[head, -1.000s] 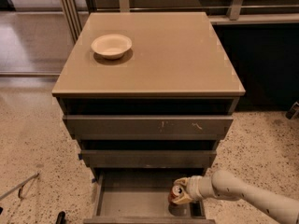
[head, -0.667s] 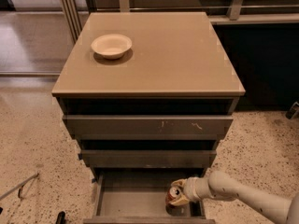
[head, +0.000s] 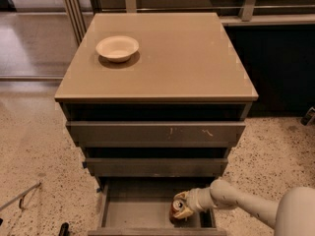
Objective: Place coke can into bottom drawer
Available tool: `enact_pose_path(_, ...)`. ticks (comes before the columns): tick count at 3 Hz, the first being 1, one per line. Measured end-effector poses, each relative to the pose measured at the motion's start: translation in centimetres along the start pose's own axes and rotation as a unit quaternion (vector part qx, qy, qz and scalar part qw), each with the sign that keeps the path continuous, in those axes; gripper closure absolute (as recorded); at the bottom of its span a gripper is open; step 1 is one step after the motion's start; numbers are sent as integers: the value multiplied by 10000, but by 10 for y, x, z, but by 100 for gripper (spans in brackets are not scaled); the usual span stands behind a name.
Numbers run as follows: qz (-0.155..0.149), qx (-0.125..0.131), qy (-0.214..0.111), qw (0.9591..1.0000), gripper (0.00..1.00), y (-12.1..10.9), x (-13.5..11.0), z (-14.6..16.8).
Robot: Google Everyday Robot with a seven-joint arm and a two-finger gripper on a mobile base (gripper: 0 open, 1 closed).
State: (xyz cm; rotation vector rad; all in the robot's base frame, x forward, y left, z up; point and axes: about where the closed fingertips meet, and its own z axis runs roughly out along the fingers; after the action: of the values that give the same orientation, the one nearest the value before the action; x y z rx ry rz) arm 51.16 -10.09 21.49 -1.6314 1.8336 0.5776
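Observation:
The bottom drawer [head: 133, 211] is pulled open at the foot of the grey-brown cabinet, showing its flat grey floor. The coke can [head: 177, 211], red-orange with a silver top, is inside the drawer at its right side, low over or on the floor. My gripper [head: 182, 205] reaches in from the lower right on a cream arm and is shut on the can, its fingers on either side of the top. The can is partly hidden by the gripper.
A cream bowl [head: 117, 47] sits on the cabinet top [head: 187, 58] at the back left. Two closed drawers [head: 155, 132] are above the open one. Speckled floor surrounds the cabinet; a thin metal object [head: 22, 196] lies at the lower left.
The gripper with the can has moved slightly left and down, deeper into the bottom drawer. Nothing else has moved.

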Motion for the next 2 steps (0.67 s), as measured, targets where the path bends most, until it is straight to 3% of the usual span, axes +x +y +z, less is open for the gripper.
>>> enact_pose_path(2,-255,10,15,9997,100,-4,3,23)
